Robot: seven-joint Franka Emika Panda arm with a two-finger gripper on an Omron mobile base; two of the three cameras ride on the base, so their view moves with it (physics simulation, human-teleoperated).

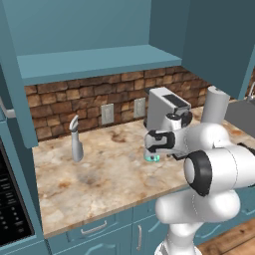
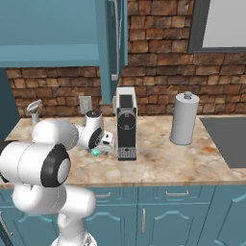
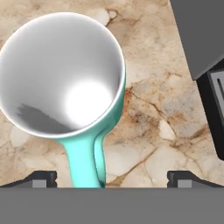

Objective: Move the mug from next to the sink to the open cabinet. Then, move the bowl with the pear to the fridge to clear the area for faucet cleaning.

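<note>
The teal-green mug stands upright on the marble counter, seen from above with its pale inside showing. Its handle points toward my hand. My gripper hovers just above it and is open, its two tips wide apart, with the handle between them and nearer the left one. From the base cameras the mug peeks out under the gripper, left of the coffee machine. The open cabinet shelf hangs above. The sink lies at the far right. The bowl, pear and fridge are out of view.
A black-and-white coffee machine stands close to the right of the mug. A tall grey lidded canister stands between it and the sink. A grey nozzle-shaped object stands at the left, near the brick backsplash.
</note>
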